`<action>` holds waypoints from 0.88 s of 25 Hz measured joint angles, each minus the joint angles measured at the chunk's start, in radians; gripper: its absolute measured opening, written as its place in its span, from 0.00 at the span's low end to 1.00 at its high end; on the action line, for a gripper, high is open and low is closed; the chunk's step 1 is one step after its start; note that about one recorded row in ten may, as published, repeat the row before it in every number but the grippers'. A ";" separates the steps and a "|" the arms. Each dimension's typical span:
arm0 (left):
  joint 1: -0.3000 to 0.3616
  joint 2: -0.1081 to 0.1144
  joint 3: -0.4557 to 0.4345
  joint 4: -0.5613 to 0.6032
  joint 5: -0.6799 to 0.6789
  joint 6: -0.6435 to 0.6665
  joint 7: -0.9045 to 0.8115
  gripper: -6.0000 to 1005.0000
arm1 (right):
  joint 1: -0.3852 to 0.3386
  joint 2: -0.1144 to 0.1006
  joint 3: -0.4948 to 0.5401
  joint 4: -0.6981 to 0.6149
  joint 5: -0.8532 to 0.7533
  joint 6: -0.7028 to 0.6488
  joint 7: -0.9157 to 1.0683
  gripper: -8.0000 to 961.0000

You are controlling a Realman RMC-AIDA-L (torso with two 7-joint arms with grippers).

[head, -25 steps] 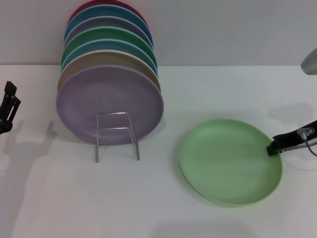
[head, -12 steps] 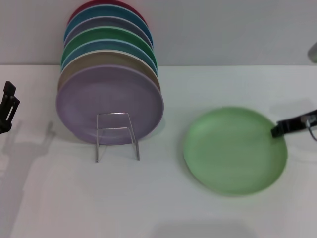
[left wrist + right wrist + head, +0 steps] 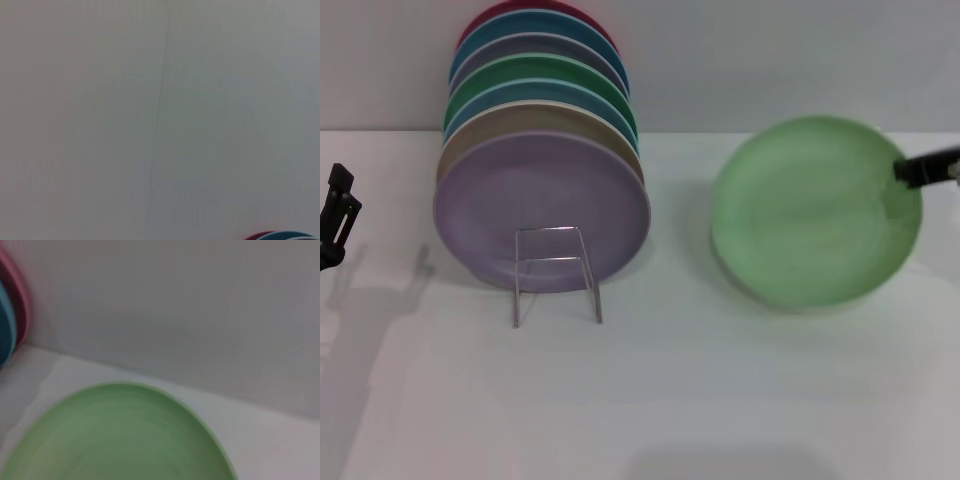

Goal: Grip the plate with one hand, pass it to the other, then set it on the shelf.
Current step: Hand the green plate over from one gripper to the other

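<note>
Plates stand upright in a row in the shelf [image 3: 557, 272], a lilac plate [image 3: 542, 208] foremost. Right gripper [image 3: 910, 170] pinches the plate [image 3: 817, 211] at its rim; it has risen off the table [image 3: 650, 400] since a second ago. Left gripper [image 3: 337, 215] idles at the table's left edge, finger state unclear.

A row of plates [image 3: 542, 190] stands on the wire rack [image 3: 556, 273] at centre left of the frame on the table [image 3: 650, 400]; another plate [image 3: 815, 212] sits at upper right, the right gripper [image 3: 916, 168] at its right edge, the left gripper [image 3: 336, 215] at far left.
</note>
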 joint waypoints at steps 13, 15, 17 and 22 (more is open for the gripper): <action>0.001 -0.002 0.009 -0.006 0.004 0.000 0.001 0.81 | -0.089 0.003 -0.238 -0.042 0.004 -0.533 -0.010 0.03; 0.002 -0.002 0.009 -0.006 0.004 0.000 0.001 0.81 | -0.091 0.004 -0.249 -0.052 0.007 -0.562 -0.010 0.03; 0.002 -0.002 0.009 -0.007 0.004 0.000 0.000 0.81 | -0.095 0.005 -0.273 -0.076 0.011 -0.617 -0.005 0.03; 0.002 -0.002 0.009 -0.008 0.003 0.000 -0.002 0.81 | -0.136 0.008 -0.356 -0.118 0.053 -0.804 0.002 0.03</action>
